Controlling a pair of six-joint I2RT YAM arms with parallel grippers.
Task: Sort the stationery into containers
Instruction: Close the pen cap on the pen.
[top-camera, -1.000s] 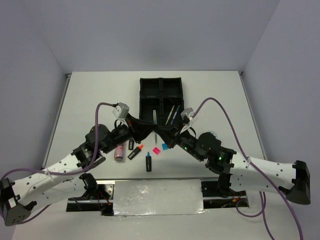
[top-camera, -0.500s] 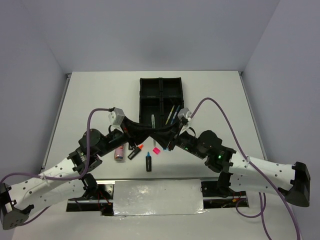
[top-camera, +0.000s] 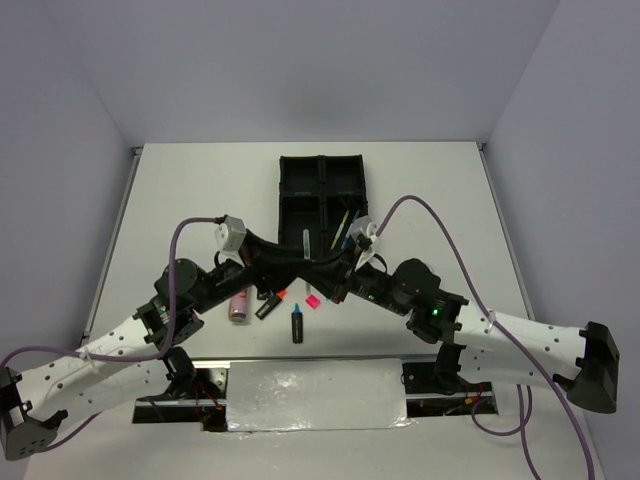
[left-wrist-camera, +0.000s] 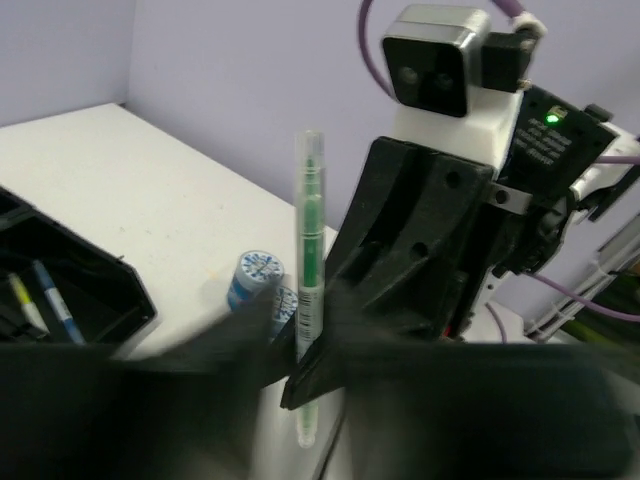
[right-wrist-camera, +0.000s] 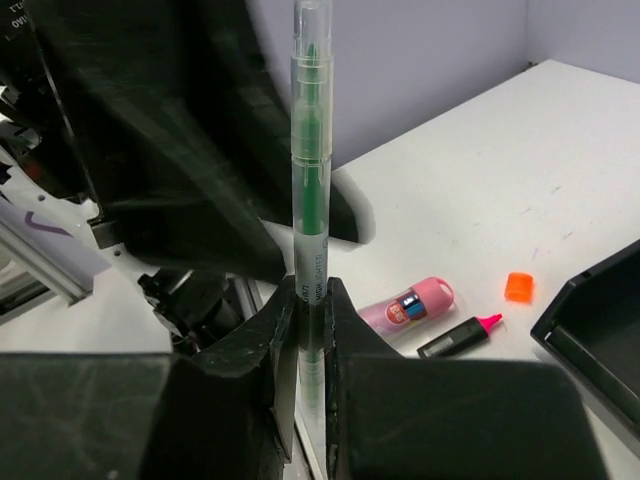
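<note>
Two tools meet on one pen. The right tool (right-wrist-camera: 310, 312) pinches the green pen (right-wrist-camera: 310, 170) low on its barrel, and the pen stands upright, running to 12 o'clock above its fingers. The left tool (top-camera: 292, 256) is blurred in its own view, but its fingers are opening around the same pen.

One black tray (top-camera: 283, 190) with four compartments lies on the desk (top-camera: 180, 200) at 12 o'clock from the tools. Its near-right compartment holds at least two thin pens (top-camera: 342, 228). At 6 to 8 o'clock from the tools lie one pink tube (top-camera: 238, 305), one pink-tipped highlighter (right-wrist-camera: 460, 338), one blue-capped highlighter (top-camera: 297, 323), one loose orange cap (right-wrist-camera: 517, 286) and one pink square (top-camera: 313, 301). Two blue-white rolls (left-wrist-camera: 255, 278) stand just beside each other in the left wrist view.

Since a second ago the left wrist has drawn back toward 8 o'clock and the right arm has pushed toward 9 o'clock. The green pen has shifted slightly to 9 o'clock with them.
</note>
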